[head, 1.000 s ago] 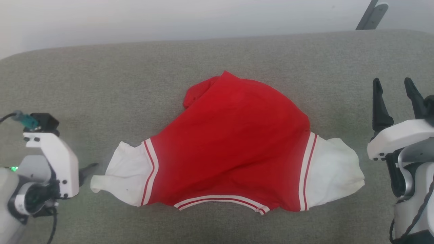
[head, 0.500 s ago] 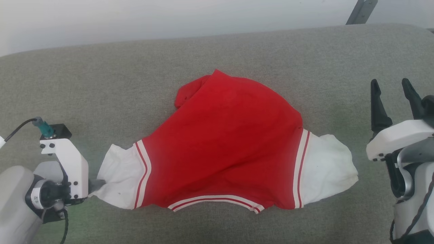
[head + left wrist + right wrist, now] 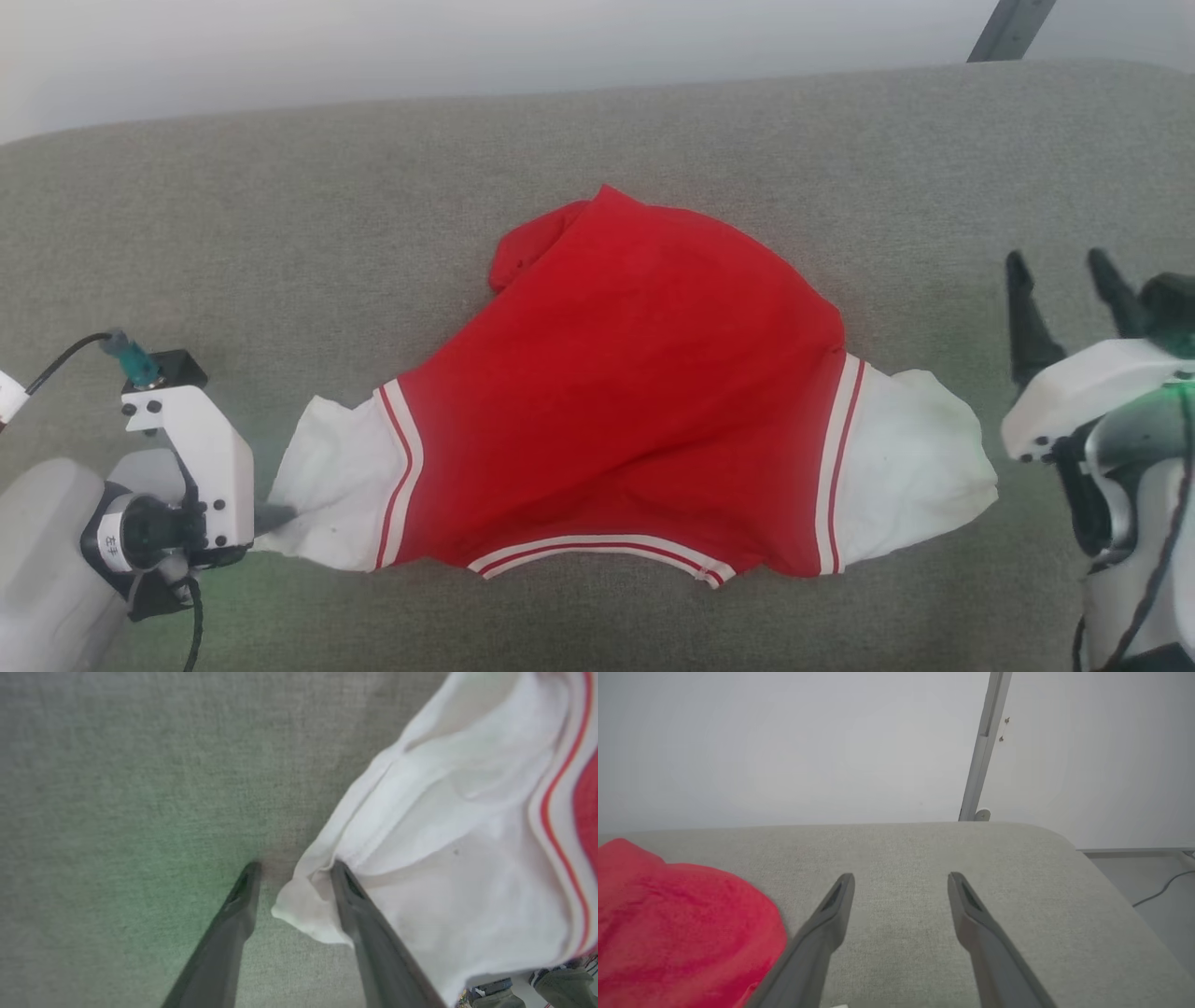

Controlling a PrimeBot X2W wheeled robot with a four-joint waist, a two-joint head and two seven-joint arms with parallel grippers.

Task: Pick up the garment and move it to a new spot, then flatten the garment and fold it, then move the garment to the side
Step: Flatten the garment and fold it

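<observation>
Shirt lies rumpled on the table. Left gripper has jaws open astride its white sleeve tip, one touching it; right gripper, right of the shirt, hangs open, empty.

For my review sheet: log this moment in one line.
garment: rumpled, unfolded | left gripper: open astride sleeve corner | right gripper: open, apart
</observation>
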